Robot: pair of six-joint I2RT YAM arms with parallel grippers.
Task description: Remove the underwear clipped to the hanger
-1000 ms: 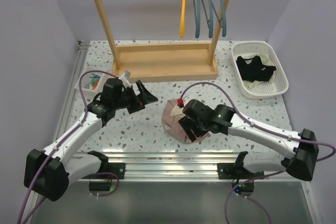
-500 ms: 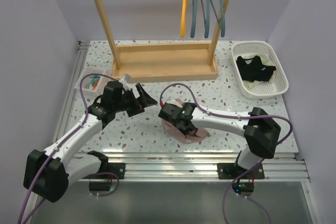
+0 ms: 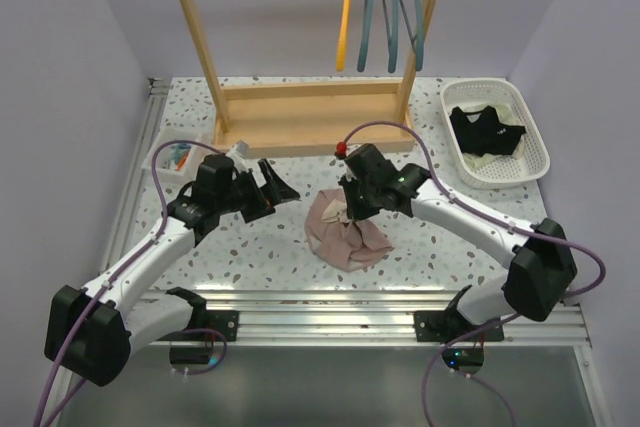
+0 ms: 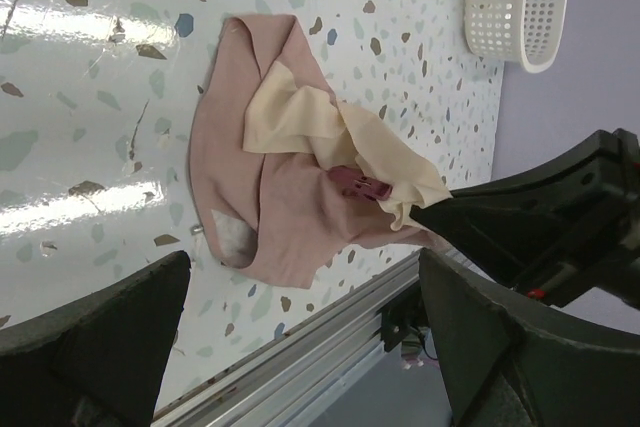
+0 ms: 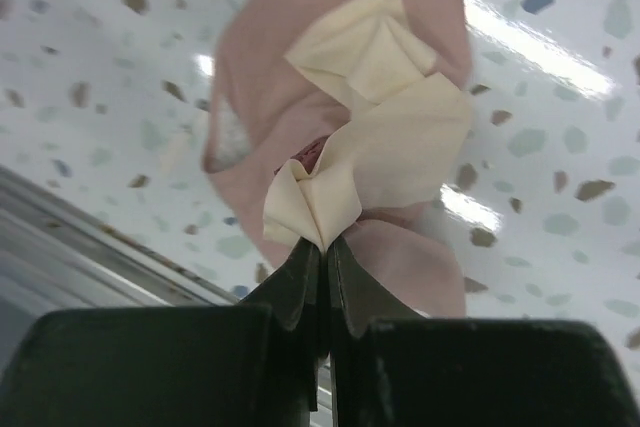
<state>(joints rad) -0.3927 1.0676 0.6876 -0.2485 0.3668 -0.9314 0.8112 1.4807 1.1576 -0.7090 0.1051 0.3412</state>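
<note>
Bench (image 3: 270, 247): white speckled terrazzo, glossy, with glare streaks. Lilac walls (image 3: 60, 67) on three sides. Metal rail (image 3: 330, 312) along the 6 o'clock edge.

Wooden rack (image 3: 310, 117) at 12 o'clock, teal and orange hangers (image 3: 390, 7) hanging above it. White basket (image 3: 500, 179) at 2 o'clock, black underwear (image 3: 485, 127) inside. Small tray (image 3: 178, 157) at 10 o'clock.

Pink underwear (image 3: 345, 237) lies crumpled mid-bench, a magenta clip (image 4: 362, 185) on it. Right hand (image 5: 322, 247), at the garment's 12 o'clock, is pinched tight on its pale trim (image 5: 370, 117), which is gathered into a raised fold. Left hand (image 3: 285, 182) sits at the garment's 9 o'clock, spread wide, empty, apart from the cloth.
</note>
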